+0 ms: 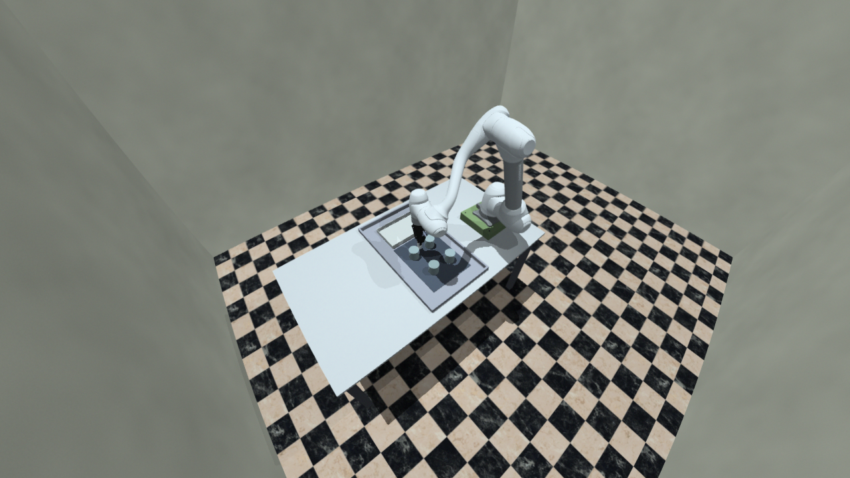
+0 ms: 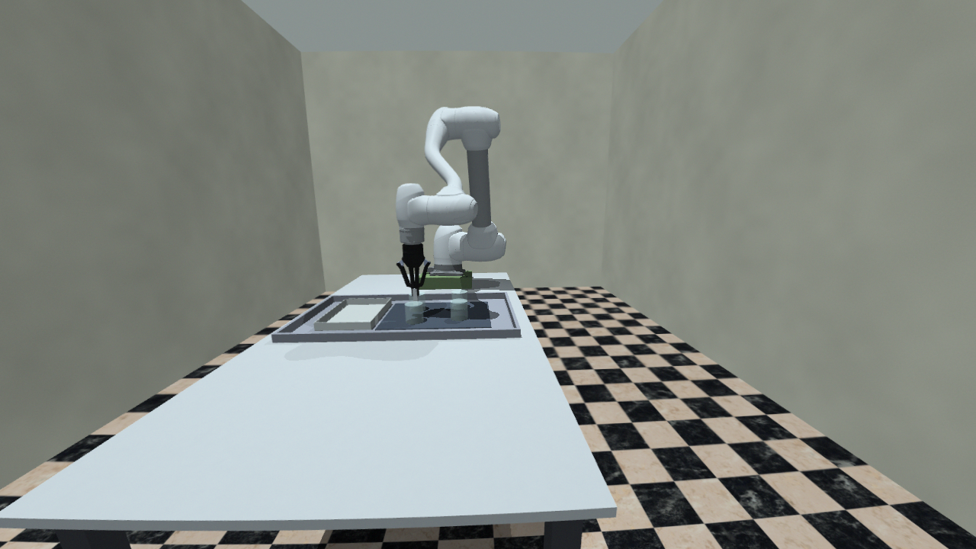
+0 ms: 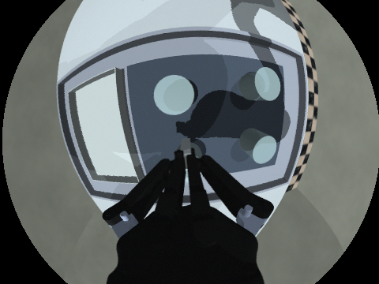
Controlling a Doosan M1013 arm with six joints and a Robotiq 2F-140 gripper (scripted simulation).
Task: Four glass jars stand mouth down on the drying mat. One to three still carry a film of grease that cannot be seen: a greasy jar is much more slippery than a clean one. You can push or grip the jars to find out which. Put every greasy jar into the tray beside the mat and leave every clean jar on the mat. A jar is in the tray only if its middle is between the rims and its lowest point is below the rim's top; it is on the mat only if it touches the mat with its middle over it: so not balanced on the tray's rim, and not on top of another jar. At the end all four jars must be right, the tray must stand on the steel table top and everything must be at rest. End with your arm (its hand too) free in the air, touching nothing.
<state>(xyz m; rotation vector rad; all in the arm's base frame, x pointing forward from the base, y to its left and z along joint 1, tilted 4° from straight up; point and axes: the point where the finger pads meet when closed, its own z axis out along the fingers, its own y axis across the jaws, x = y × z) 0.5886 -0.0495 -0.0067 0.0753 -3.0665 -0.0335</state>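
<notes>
The white arm [image 2: 450,204] bends down from its green base plate [image 1: 469,218] at the far end of the pale surface [image 2: 354,423], and its black gripper [image 2: 413,294] points straight down over the dark drying mat [image 1: 442,282]. The fingers are clenched tight together with nothing between them, their tips low over the mat near its edge toward the tray.

All four glass jars stand on the mat. In the top view one jar [image 1: 413,253] sits just below the gripper, a second jar [image 1: 429,240] is partly hidden by the wrist, a third jar [image 1: 449,255] stands to the right and a fourth jar [image 1: 433,267] is nearest the mat's outer end. In the wrist view three of them show as pale discs, well apart from the fingertips; whether the closed tips touch the jar beside them cannot be told.

The pale tray [image 1: 385,228] lies beside the mat, inside the same grey raised frame [image 2: 396,334], and holds no jar
</notes>
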